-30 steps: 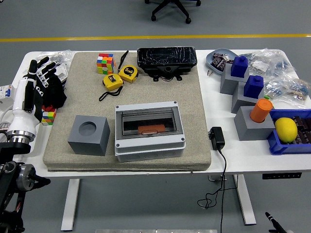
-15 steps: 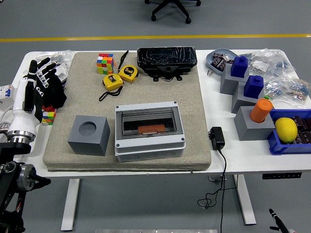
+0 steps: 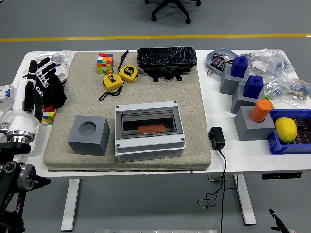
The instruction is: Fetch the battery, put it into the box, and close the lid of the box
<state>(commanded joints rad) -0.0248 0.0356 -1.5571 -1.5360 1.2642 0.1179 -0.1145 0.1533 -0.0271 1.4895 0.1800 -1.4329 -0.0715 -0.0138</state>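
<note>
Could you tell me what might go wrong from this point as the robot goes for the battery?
The black battery lies at the mat's far edge, a long reach for the left robot hand, raised at the table's left. Two yellow tape measures lie between them and could get swept. The grey box looks closed, so it needs opening.

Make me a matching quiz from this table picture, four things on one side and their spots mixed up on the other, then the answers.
Things:
1. lemon
2. black case
3. grey box
4. grey block with a round hole

Places:
A. near middle of the mat
B. blue tray at the right
C. near left of the mat
D. far edge of the mat

Pairs: 1-B, 2-D, 3-A, 4-C
</note>
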